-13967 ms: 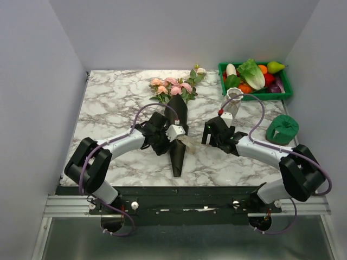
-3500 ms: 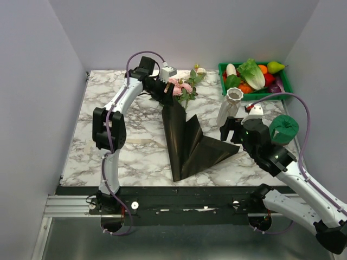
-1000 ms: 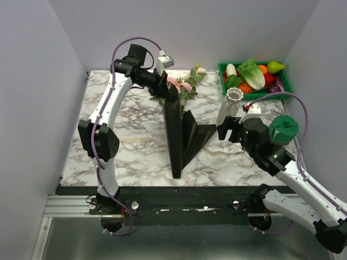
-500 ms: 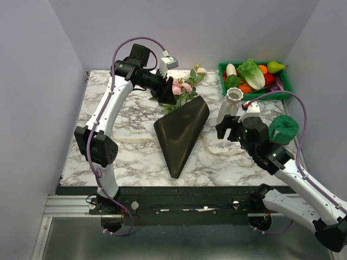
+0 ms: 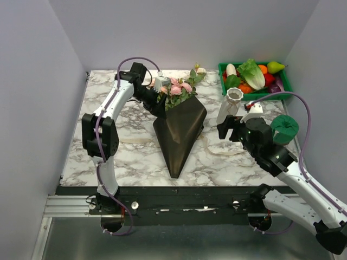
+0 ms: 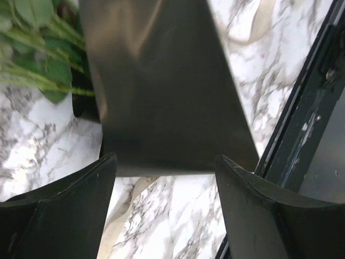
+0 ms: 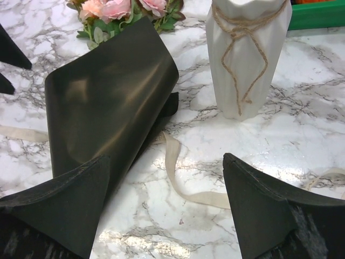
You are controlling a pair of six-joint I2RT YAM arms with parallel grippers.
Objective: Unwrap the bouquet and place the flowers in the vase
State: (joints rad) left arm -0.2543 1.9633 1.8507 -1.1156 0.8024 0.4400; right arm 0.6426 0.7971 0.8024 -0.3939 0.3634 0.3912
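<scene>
The bouquet's black paper wrapper point(image 5: 179, 130) lies spread as a loose cone on the marble, point toward me. The flowers point(image 5: 176, 89), pink and peach roses with green leaves, rest at its wide far end. My left gripper point(image 5: 161, 108) hovers at the wrapper's far left corner, open and holding nothing. In the left wrist view the wrapper point(image 6: 161, 81) lies just beyond my left gripper point(image 6: 164, 159), with green stems point(image 6: 38, 65) to the left. The white vase point(image 5: 230, 105) stands upright, twine around it. My right gripper point(image 5: 225, 130) is open just in front of the vase point(image 7: 248, 59), touching nothing.
A cream ribbon point(image 7: 178, 172) lies loose on the table between the wrapper point(image 7: 108, 91) and the vase. A green crate point(image 5: 255, 95) of plastic vegetables sits at the far right corner. A dark green crinkled object point(image 5: 283, 129) rests near the right edge.
My left gripper has opened and let go of the wrapper, which dropped from standing on edge to lying flat. The left arm rose, then came partway down toward the stems. The right arm rose, then stayed put.
</scene>
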